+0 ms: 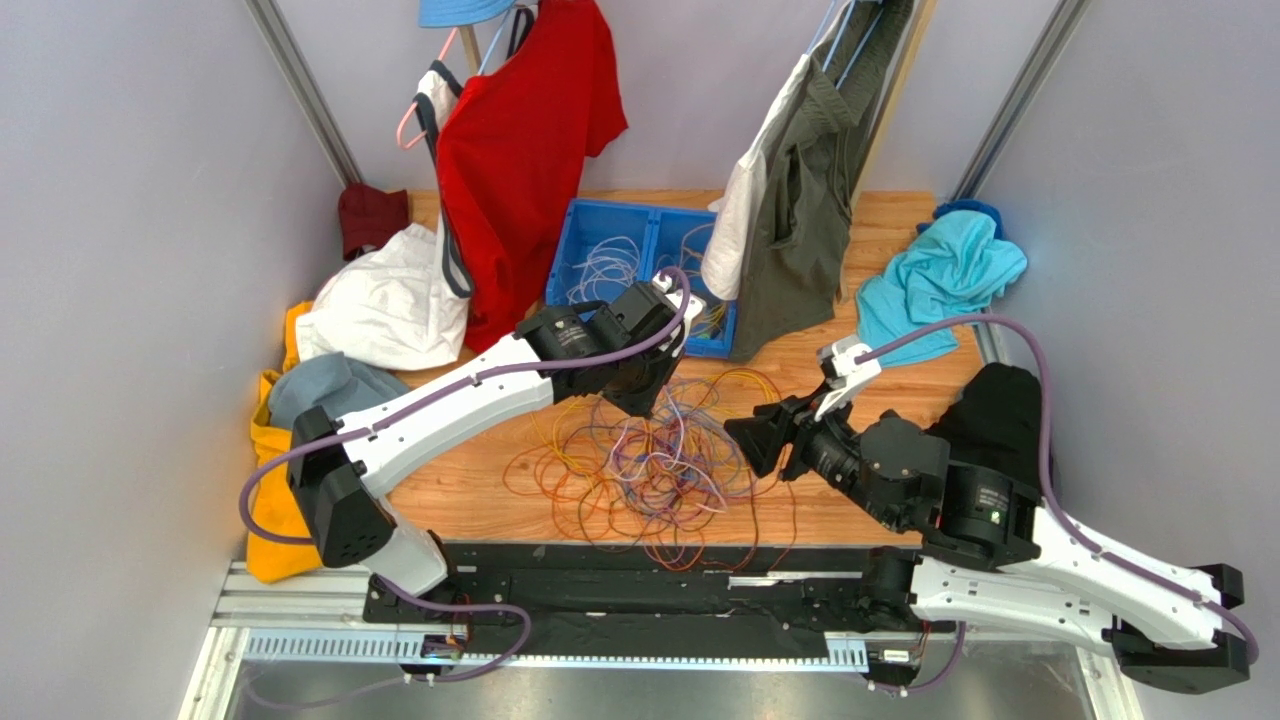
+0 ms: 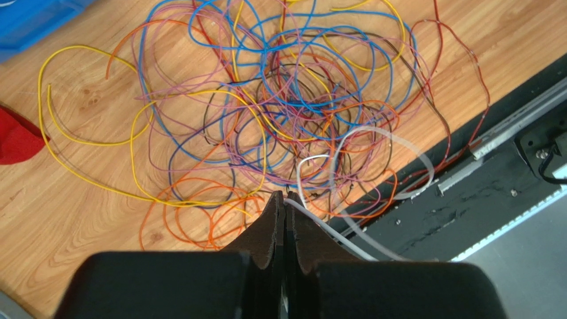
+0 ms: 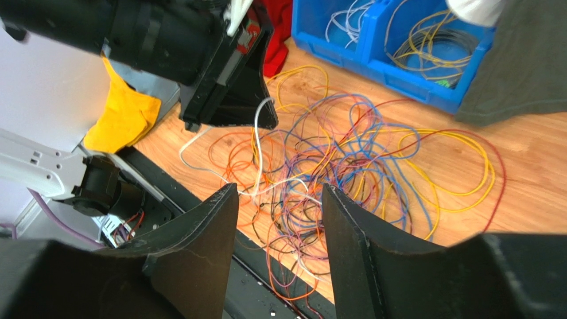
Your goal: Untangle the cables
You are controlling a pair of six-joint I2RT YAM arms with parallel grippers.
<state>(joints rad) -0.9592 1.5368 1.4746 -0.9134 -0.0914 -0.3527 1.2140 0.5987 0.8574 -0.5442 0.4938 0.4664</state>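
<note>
cables (image 1: 661,465) lie tangled; left hand (image 2: 285,197) pinches white cable (image 3: 257,156), right hand (image 3: 279,196) spread.

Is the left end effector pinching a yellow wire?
No, the left end effector is shut on a white wire, not a yellow one.

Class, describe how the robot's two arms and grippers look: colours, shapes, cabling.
Both the left arm and right arm have white shells with black joint housings and a thin purple hose looped alongside. The left gripper and right gripper each have two matte black, wedge-shaped fingers.
</note>
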